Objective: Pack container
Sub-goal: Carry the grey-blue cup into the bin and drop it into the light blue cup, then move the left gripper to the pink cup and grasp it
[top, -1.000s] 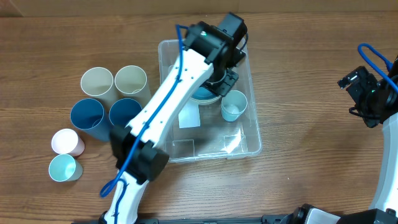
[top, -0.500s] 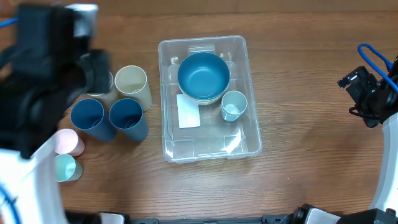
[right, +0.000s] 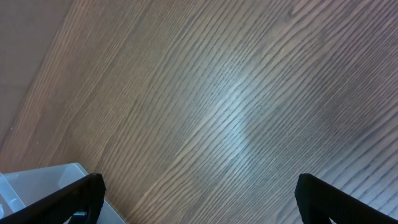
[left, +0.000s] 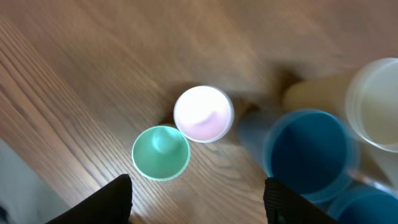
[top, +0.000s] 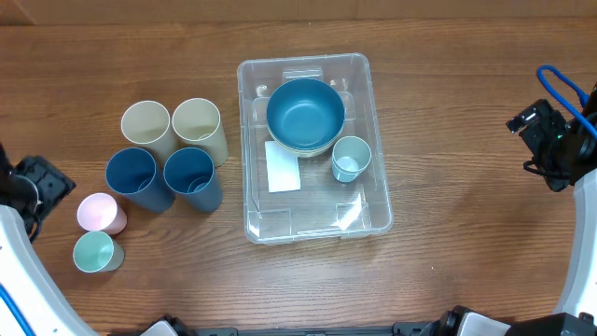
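The clear container (top: 378, 191) sits mid-table with a white label on its base. In it are a blue bowl (top: 305, 114) and a small pale-blue cup (top: 351, 158). Left of it stand two beige cups (top: 146, 122), two dark-blue cups (top: 131, 174), a pink cup (top: 97, 212) and a mint cup (top: 94, 251). My left gripper (top: 37, 187) is open and empty at the far left edge; in the left wrist view (left: 198, 202) it hovers over the pink cup (left: 203, 114) and mint cup (left: 161, 152). My right gripper (top: 546, 149) is open and empty at the far right.
The right wrist view shows bare wood between the open fingers (right: 199, 199) and a corner of the container (right: 37, 183) at lower left. A cardboard wall (top: 280, 9) runs along the table's far edge.
My left arm has pulled out of the container, leaving the blue bowl inside, and swung back to the far left edge. The right arm has not moved.
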